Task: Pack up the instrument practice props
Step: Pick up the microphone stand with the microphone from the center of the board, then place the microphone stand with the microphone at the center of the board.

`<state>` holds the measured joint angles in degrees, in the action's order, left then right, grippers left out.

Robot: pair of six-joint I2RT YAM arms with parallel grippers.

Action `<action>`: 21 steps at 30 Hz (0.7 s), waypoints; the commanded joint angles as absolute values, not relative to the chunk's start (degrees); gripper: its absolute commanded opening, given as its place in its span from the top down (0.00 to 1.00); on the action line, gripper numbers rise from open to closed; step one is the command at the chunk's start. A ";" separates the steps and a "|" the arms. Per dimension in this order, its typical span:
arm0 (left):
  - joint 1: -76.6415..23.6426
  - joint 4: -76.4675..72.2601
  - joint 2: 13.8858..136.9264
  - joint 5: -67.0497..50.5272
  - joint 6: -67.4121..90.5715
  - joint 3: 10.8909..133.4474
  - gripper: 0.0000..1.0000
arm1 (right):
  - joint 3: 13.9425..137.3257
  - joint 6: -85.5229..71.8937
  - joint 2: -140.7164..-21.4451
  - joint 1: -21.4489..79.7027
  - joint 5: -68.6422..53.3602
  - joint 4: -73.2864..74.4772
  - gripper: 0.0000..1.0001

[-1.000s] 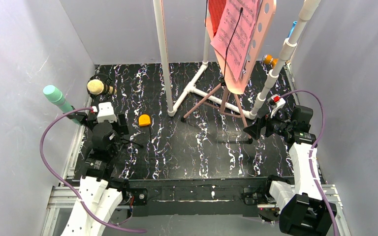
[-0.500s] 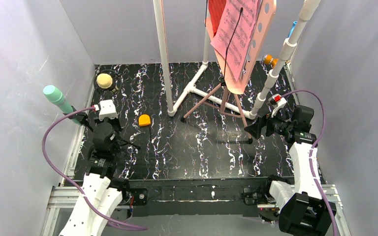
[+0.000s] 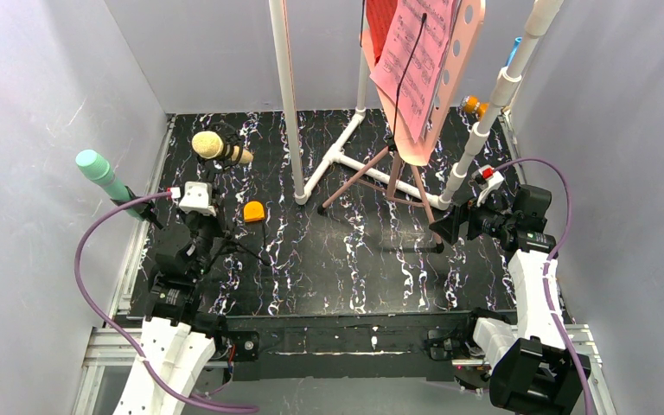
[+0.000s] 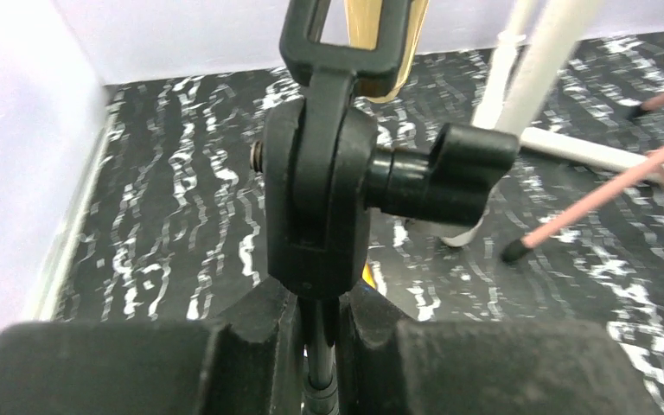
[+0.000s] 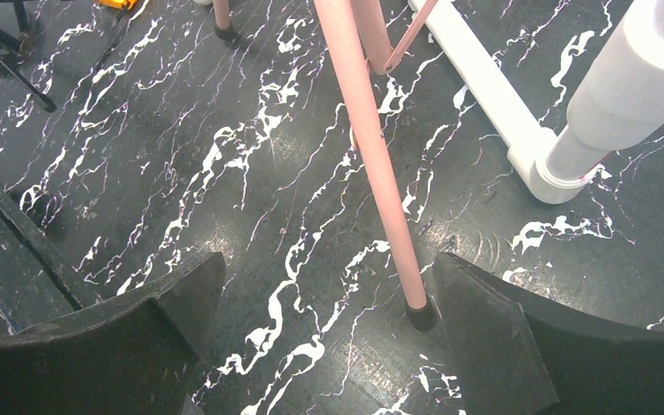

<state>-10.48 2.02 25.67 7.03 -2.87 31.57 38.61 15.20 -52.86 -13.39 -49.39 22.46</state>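
Overhead view, 12 o'clock = far wall.

Left gripper (image 4: 320, 346): clenched on the mic stand stem (image 4: 321, 367), the thin black rod just under the clip joint (image 4: 316, 199). Both fingers press on it. I judge the hold is this low so the wing knob and clip stay free of the jaws.

Yellow microphone (image 3: 222, 149): sits in that clip at about 10 o'clock on the table (image 3: 354, 277), head toward 9, tail toward 3. It rides above the gripper. Whether the stand's feet touch the table, I cannot tell.

Mint-green microphone (image 3: 97, 169): at 9 o'clock against the left wall, untouched.

Right gripper (image 5: 328, 298): released, jaws wide. They hover well above the tripod leg's foot, the leg beyond the fingertips, touching nothing. Reads as idle, parked open above the table.

Pink music stand (image 3: 460, 52): upright at 1 o'clock with the sheet music (image 3: 411, 60) and red folder (image 3: 382, 22) on its face. Its legs thread between the bars of the white pipe frame (image 3: 337, 156), so any pull risks a snag.

Progress: early, nothing packed. Top-heavy microphone on a thin stem could swing if moved fast.
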 commanded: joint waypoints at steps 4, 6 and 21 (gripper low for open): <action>-10.65 -3.32 24.49 -10.79 6.28 38.32 1.00 | 38.89 15.58 -52.68 -13.62 -49.33 20.82 0.00; -11.30 -3.78 24.76 -14.08 7.98 38.98 1.00 | 38.93 15.56 -52.66 -13.62 -49.35 20.74 0.00; -25.78 -16.57 32.00 -20.15 16.49 38.52 1.00 | 38.67 15.65 -53.17 -13.62 -49.31 20.41 0.00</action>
